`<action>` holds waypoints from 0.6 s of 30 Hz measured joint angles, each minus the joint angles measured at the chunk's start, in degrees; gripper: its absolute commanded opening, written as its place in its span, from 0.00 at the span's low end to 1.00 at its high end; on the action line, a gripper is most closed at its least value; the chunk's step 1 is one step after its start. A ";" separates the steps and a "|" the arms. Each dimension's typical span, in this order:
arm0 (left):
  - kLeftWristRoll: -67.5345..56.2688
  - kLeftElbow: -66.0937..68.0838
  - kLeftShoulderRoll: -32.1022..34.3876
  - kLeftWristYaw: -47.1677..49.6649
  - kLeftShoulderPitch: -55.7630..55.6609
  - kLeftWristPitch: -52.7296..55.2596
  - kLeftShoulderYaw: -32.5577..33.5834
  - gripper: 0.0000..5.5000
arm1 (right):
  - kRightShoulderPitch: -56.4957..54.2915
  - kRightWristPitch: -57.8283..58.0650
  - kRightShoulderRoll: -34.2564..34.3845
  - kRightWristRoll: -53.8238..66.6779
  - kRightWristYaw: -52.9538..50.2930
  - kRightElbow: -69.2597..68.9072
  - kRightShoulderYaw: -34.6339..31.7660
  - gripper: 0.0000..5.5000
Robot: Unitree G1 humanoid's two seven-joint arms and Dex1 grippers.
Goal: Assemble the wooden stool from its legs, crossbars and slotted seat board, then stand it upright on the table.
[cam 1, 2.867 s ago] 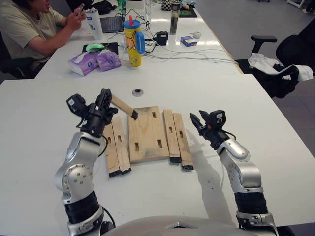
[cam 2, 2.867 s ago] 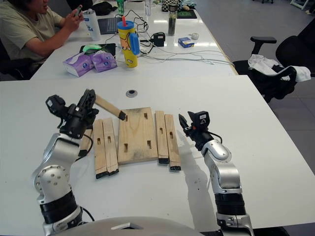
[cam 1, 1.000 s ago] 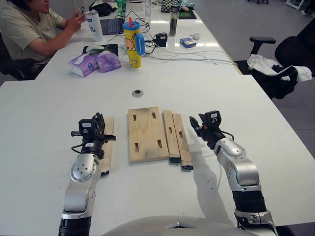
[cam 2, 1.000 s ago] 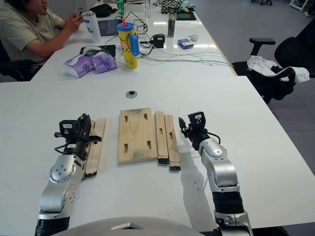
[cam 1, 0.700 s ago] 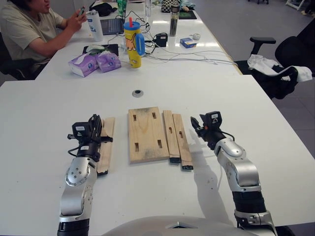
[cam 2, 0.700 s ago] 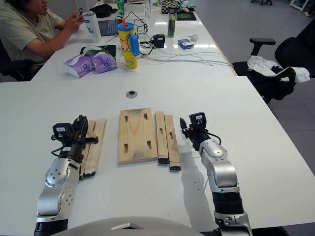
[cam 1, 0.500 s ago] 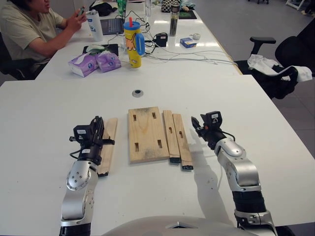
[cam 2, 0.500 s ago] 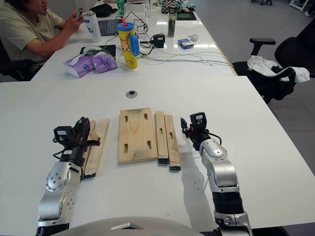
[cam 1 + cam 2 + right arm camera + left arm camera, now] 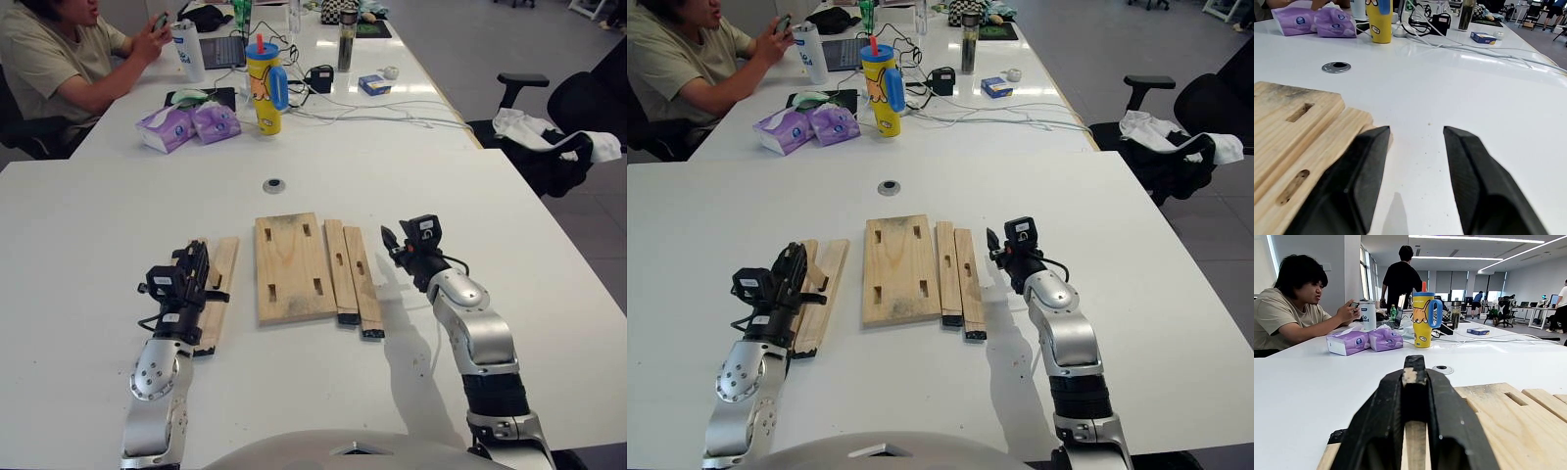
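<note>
The slotted seat board lies flat mid-table. Two slotted wooden bars lie side by side against its right edge. Two more bars lie to its left, apart from it. My left gripper rests low over these left bars. In the left wrist view its fingers are shut on a thin wooden bar that shows between them. My right gripper hovers just right of the far end of the right bars. It is open, and the bar end lies beside one finger.
A cable grommet sits in the white table behind the board. Farther back stand a yellow tumbler, tissue packs and cables. A chair stands off the table's right edge.
My left gripper has slid a little nearer to me along the left bars, which now lie slightly angled. The right gripper has barely moved.
</note>
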 measured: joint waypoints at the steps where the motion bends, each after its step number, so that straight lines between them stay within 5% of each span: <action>1: 0.04 0.03 -0.10 0.00 0.03 -0.13 -0.04 0.08 | -0.08 -0.06 -0.08 0.00 0.15 0.18 0.05 0.37; 6: 0.81 -0.24 0.02 0.17 -1.31 1.60 -0.10 0.08 | -0.27 -0.35 -0.25 -0.14 0.26 1.08 0.19 0.37; 18: 0.16 -3.03 0.32 0.09 -7.88 8.16 -0.16 0.41 | -1.38 -3.66 0.15 -1.60 0.33 4.06 0.95 0.37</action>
